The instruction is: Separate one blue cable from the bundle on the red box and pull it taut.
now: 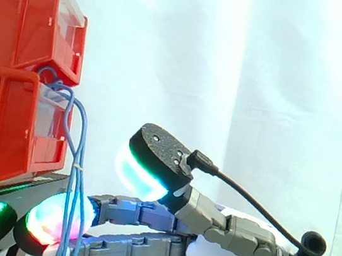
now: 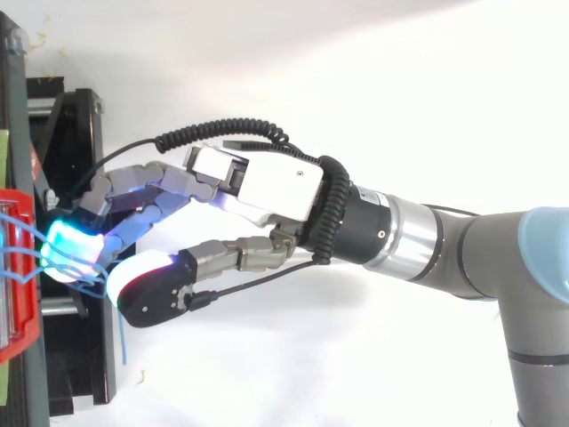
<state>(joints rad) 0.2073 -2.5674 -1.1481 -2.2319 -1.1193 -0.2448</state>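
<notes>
The stacked bins (image 1: 26,25) are bright red with clear, pale fronts, and the stand (image 2: 80,356) below them is black. The cables (image 1: 79,153) are light blue. The hand (image 2: 258,182) is silver-grey and white. Its fingers (image 1: 46,224) glow cyan, green, magenta and red, and the thumb pad (image 1: 159,144) is speckled black with a white-cyan edge. The curtain (image 1: 260,83) is white. The arm (image 2: 480,258) is grey with a pale blue cap.

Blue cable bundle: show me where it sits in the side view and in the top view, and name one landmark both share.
Side view: the blue cable bundle is at the left, hanging from between the two stacked red bins down to the bottom edge.
Top view: the blue cable bundle is at the left edge, looping across the red bins, with one strand trailing down beside the black stand.
Shared landmark: the red bins.
</notes>
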